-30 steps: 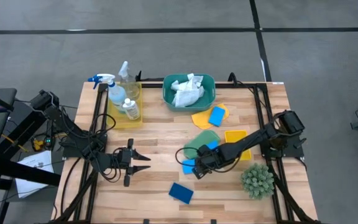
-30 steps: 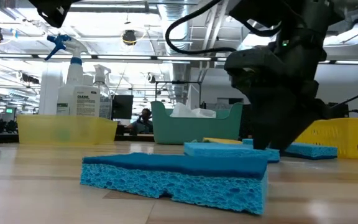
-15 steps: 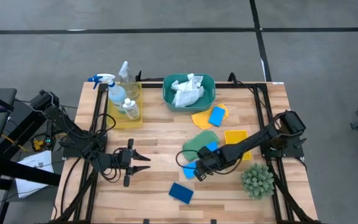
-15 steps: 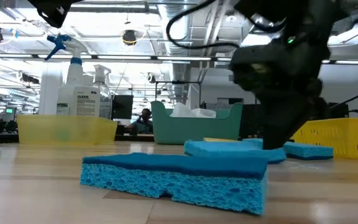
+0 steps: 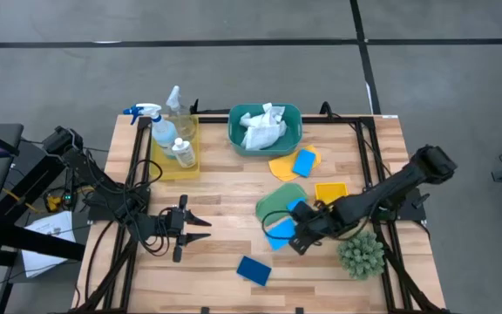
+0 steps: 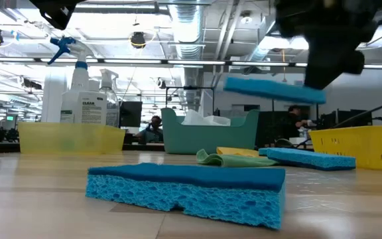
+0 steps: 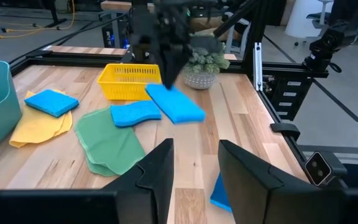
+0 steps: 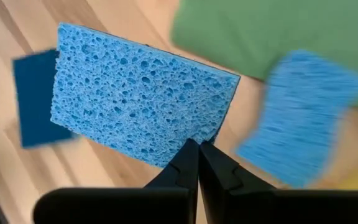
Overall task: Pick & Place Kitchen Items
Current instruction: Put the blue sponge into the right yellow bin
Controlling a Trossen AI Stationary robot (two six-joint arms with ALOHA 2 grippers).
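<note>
Right gripper (image 5: 300, 242): pinches one edge of the light-blue sponge (image 5: 279, 231), up off the table.
Tip: squeeze tight, move slowly; it may droop.
Left gripper (image 5: 200, 228): fingers apart, waiting.

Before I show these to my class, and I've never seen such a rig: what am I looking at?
Two robot arms work at a wooden table. One picture looks straight down, one looks level across the tabletop, and two come from cameras on the arms' wrists. The right claw has a light-blue sponge pinched by its edge, off the table. The left claw waits open. On the table lie a dark-blue sponge, cloths, a teal basin and a yellow tray of bottles.
</note>
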